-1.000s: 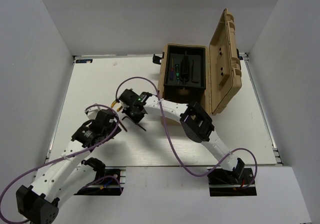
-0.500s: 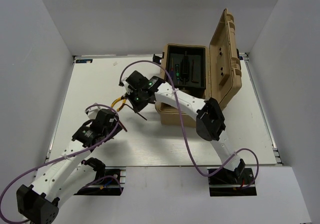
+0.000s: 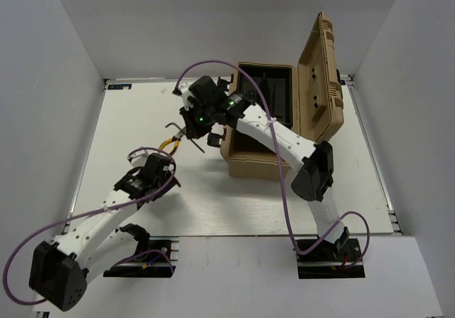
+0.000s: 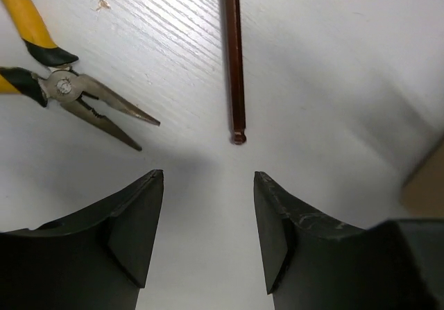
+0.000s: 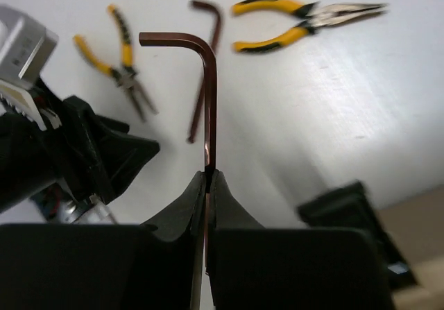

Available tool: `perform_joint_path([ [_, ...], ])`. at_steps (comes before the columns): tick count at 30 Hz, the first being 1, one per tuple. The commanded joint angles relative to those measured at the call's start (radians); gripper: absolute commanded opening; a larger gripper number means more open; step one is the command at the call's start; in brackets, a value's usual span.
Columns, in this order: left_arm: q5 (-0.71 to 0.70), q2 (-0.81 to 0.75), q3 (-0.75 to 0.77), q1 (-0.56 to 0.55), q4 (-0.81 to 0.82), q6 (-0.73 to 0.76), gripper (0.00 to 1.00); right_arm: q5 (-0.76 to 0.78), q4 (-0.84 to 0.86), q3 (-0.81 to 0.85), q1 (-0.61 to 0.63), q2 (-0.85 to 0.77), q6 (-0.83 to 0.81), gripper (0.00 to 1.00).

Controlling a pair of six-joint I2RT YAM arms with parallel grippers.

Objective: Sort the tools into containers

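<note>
My right gripper is shut on a dark reddish-brown L-shaped rod and holds it in the air, bent end up. In the top view it hangs left of the open tan toolbox. A second bent rod and two yellow-handled pliers lie on the table below. My left gripper is open and empty. It is just short of the tip of the lying rod, with one pair of pliers to its left.
The toolbox lid stands open at the right. Its black tray holds several dark tools. The left arm is close below and left of the held rod. A toolbox corner shows at the right of the left wrist view.
My right gripper has risen and moved away from the arm bases with the bent rod, up beside the toolbox's left side. My left gripper has edged forward toward the lying tools.
</note>
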Motion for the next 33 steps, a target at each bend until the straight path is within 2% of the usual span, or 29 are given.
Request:
perform_joint_path([
  [1,-0.039,0.104,-0.017,0.004,0.130,-0.026,0.65,0.235,0.021,0.042,-0.065,-0.099,-0.022,0.00],
  [7,-0.060,0.370,0.063,0.014,0.182,-0.026,0.65,0.421,0.079,-0.029,-0.160,-0.182,-0.077,0.00],
  [11,-0.069,0.444,0.072,0.023,0.222,-0.026,0.65,0.552,0.140,-0.078,-0.224,-0.216,-0.111,0.00],
  [16,-0.059,0.455,0.072,0.041,0.261,-0.006,0.65,0.674,0.183,-0.202,-0.336,-0.218,-0.051,0.00],
  [23,-0.059,0.444,0.081,0.060,0.261,0.023,0.65,0.832,0.223,-0.273,-0.369,-0.199,0.059,0.00],
  [30,-0.049,0.435,0.054,0.069,0.270,0.033,0.65,0.984,0.288,-0.286,-0.378,-0.190,0.044,0.00],
  [33,-0.039,0.444,0.053,0.078,0.279,0.033,0.65,0.980,0.283,-0.305,-0.386,-0.175,0.048,0.00],
])
